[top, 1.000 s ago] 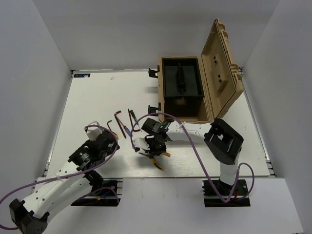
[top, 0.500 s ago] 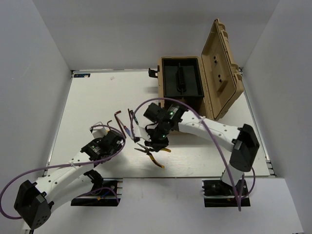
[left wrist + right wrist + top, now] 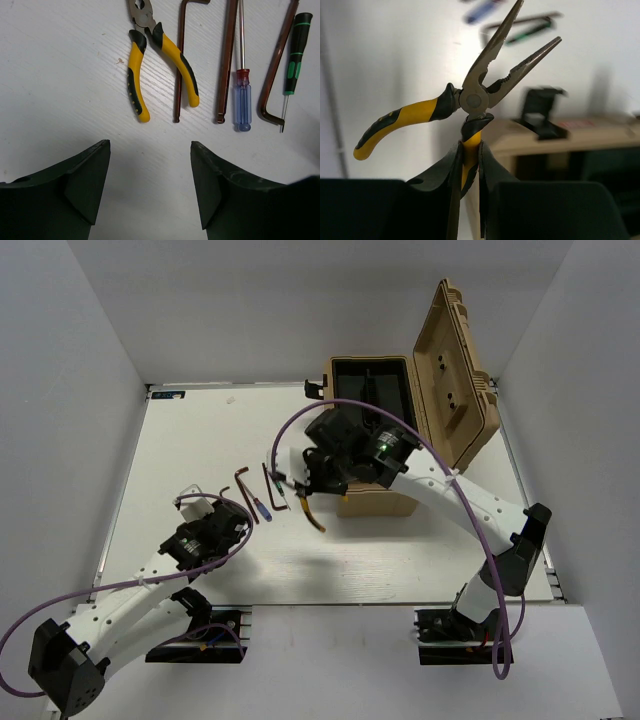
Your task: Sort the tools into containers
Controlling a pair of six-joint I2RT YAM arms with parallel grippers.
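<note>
My right gripper [image 3: 470, 150] is shut on one yellow handle of long-nose pliers [image 3: 472, 100] and holds them in the air; in the top view the gripper [image 3: 308, 485] and pliers [image 3: 313, 514] hang just in front of the tan toolbox [image 3: 380, 502]. My left gripper [image 3: 150, 150] is open and empty above the table. Just beyond it lie yellow-handled pliers [image 3: 136, 75], a hex key [image 3: 179, 60], a second hex key [image 3: 226, 60], a red-blue screwdriver [image 3: 242, 95], a third hex key [image 3: 275, 75] and a green-black screwdriver [image 3: 294, 55].
The toolbox stands at the back right with its lid [image 3: 460, 370] raised and a black tray [image 3: 370, 400] inside. Black latches [image 3: 316, 462] jut from its left side. In the top view the loose tools [image 3: 252, 490] lie between the two grippers.
My right gripper has lifted the long-nose pliers off the table and carried them back towards the toolbox. My left gripper has shifted slightly towards the row of tools.
</note>
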